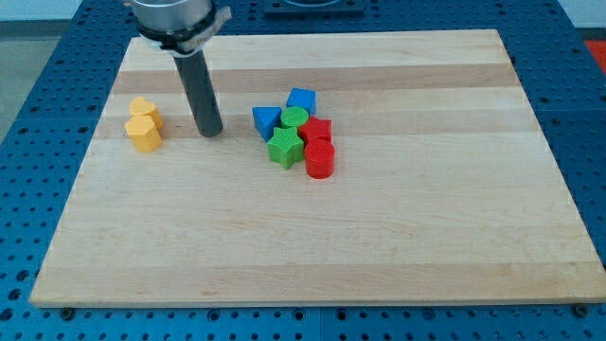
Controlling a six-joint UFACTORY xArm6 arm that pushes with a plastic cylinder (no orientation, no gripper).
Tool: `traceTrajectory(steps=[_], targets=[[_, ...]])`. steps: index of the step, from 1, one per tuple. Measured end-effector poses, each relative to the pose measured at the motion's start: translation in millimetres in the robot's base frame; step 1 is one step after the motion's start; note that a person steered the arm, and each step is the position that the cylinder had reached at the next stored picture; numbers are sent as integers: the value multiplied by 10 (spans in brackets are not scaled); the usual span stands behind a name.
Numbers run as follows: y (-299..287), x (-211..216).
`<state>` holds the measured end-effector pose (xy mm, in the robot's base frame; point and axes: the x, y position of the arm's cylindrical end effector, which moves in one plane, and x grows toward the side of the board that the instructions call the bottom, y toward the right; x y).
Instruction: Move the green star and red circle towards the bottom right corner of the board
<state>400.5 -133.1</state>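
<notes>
The green star (283, 147) lies near the board's middle, touching the red circle (320, 160) at its lower right. They are part of a tight cluster with a blue triangle (266, 120), a green circle (294, 118), a blue block (302, 99) and a red block (317, 131). My tip (209, 132) rests on the board to the left of this cluster, apart from it, between the blue triangle and the yellow blocks.
Two yellow blocks (144, 123) sit close together at the view's left, left of my tip. The wooden board (312, 246) lies on a blue perforated table (28, 189). The arm's mount (175, 19) hangs over the board's top left.
</notes>
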Motion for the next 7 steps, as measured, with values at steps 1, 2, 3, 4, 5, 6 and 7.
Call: traceTrajectory(steps=[1,2,3,4,5,6,7], targets=[[362,30],[776,93],[1109,312],[1429,512],[1730,657],[1837,772],[1737,801]])
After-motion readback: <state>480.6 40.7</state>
